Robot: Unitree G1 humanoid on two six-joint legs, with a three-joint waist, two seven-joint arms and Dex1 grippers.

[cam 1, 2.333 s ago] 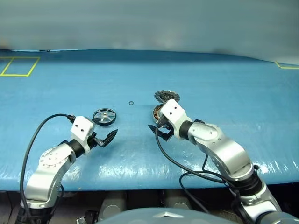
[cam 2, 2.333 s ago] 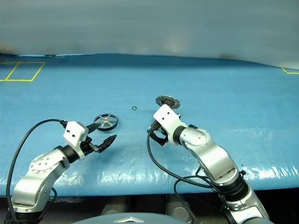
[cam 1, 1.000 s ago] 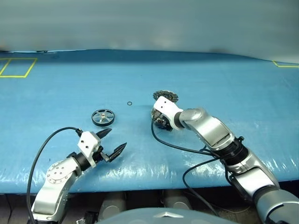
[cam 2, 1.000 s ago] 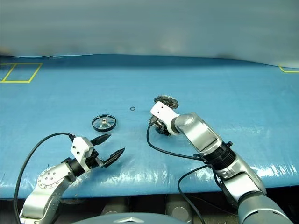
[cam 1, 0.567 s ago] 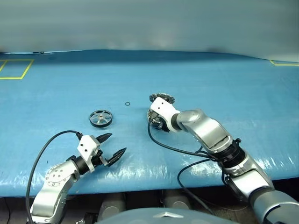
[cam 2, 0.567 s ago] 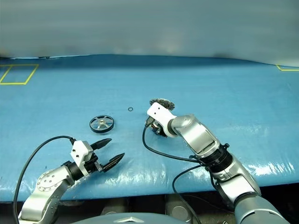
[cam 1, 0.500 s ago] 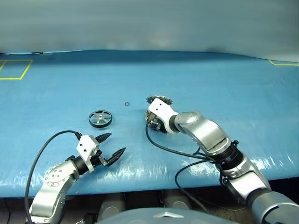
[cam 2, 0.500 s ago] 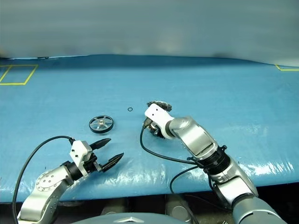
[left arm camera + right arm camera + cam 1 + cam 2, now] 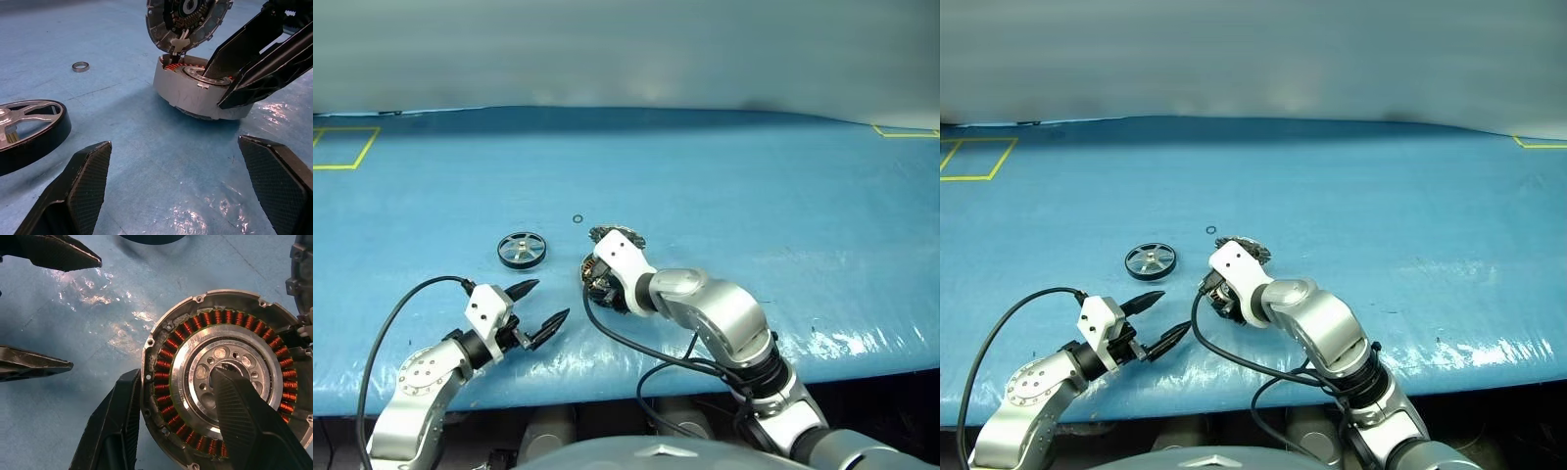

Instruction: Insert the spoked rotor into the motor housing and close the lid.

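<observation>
- Left gripper (image 9: pixel 536 305), nearer than the motor housing (image 9: pixel 195 93) and to its left, fingers spread wide, holding nothing.
- Spoked rotor (image 9: pixel 522 249) lies flat left of the housing, well apart.
- Right gripper (image 9: pixel 176 431) pinches the housing's wall: one finger outside, one in the silver centre.
- Lid (image 9: pixel 188 22) stands open at the housing's far edge.

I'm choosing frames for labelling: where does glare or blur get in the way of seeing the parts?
Left eye view: white glare streaks on the blue table cover near its front edge, far background blurred. Left wrist view: bright reflections by the motor housing; the near fingers look soft. Right wrist view: a glare patch on the cover beside the housing, whose copper windings stay crisp.
</observation>
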